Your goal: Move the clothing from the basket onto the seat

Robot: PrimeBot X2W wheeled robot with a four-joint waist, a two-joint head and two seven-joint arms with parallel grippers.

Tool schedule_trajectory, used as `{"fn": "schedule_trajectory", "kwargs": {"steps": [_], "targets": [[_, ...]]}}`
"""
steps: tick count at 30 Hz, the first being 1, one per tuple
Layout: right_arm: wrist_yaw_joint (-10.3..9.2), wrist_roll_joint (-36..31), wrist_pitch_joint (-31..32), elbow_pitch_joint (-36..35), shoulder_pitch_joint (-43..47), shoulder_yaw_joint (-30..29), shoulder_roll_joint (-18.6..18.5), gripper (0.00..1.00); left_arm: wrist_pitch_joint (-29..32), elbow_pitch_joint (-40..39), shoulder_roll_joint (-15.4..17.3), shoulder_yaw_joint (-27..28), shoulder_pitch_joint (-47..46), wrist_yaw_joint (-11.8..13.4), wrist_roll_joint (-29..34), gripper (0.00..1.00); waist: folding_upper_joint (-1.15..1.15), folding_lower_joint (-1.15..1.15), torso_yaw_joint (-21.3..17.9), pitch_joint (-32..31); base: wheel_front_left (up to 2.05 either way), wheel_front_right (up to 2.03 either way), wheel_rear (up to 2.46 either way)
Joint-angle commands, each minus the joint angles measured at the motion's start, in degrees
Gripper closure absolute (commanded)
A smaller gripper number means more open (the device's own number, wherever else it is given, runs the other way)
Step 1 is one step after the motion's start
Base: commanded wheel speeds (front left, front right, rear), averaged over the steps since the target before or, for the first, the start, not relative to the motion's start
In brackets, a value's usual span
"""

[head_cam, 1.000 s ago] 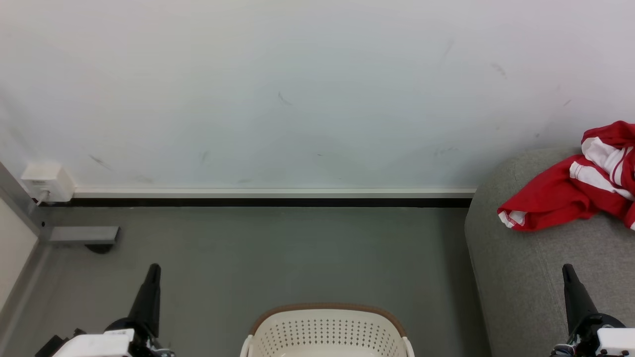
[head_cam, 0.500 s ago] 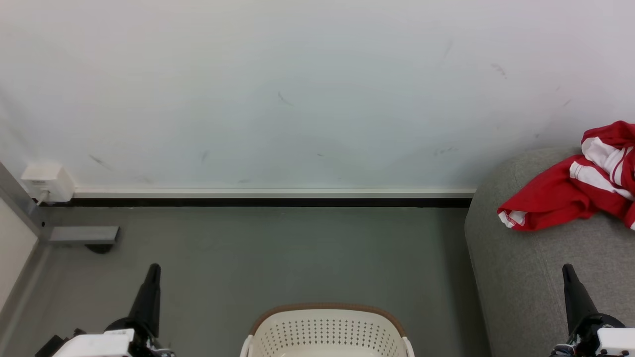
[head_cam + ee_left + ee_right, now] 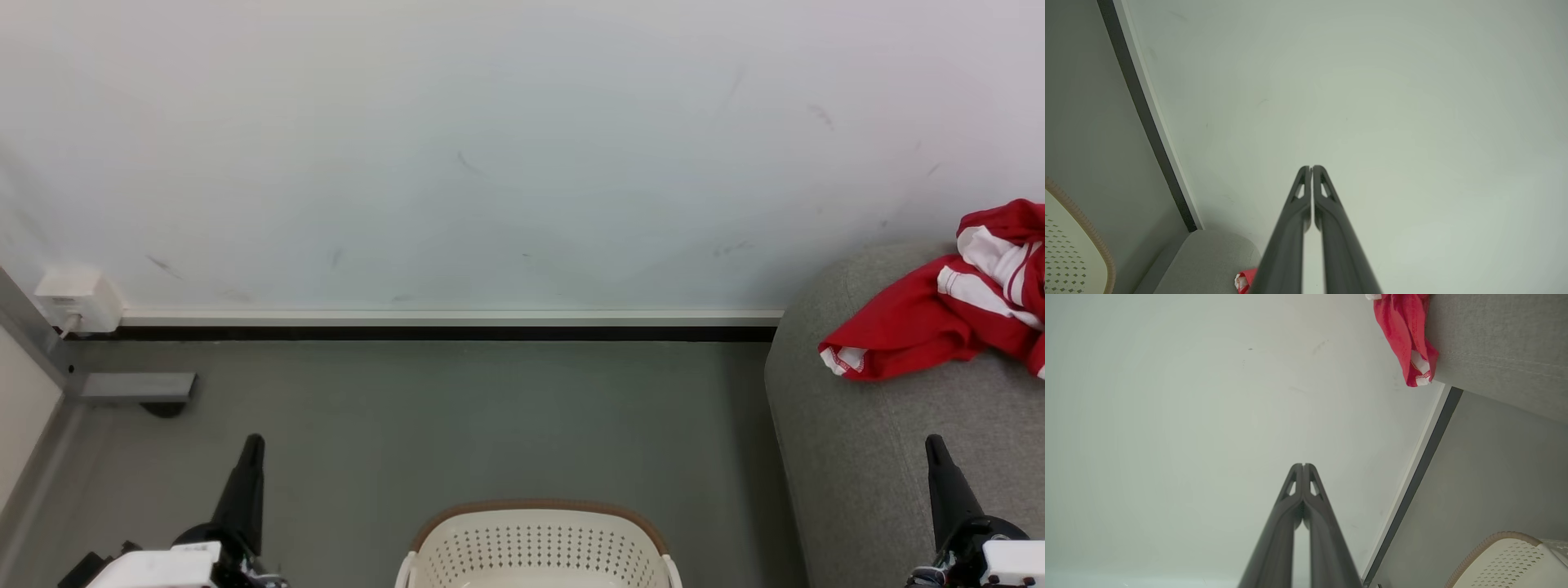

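Red clothing (image 3: 939,318) lies bunched near the grey seat's (image 3: 882,474) rounded end, where it could slide to the floor (image 3: 449,408), while the left gripper (image 3: 254,443) and right gripper (image 3: 933,445), both closed and empty, flank the basket (image 3: 539,543), whose hidden inside may hold overlooked garments.

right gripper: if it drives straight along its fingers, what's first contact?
Probably the white wall: the right gripper points at bare wall, with the seat and clothing off to one side. Depth is unclear.
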Motion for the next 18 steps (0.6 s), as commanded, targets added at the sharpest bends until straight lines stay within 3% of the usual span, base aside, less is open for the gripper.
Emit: {"fn": "schedule_trajectory", "kwargs": {"steps": [1,18], "targets": [[-0.14,0.1,0.1,-0.3,-0.7,-0.2,-0.5,1.00,0.2,-0.2,0.1,0.1,-0.4,-0.4,-0.8,1.00,0.00,0.00,0.0,0.0,0.00,0.00,0.00],[-0.14,0.1,0.1,-0.3,-0.7,-0.2,-0.5,1.00,0.2,-0.2,0.1,0.1,-0.4,-0.4,-0.8,1.00,0.00,0.00,0.0,0.0,0.00,0.00,0.00]]}}
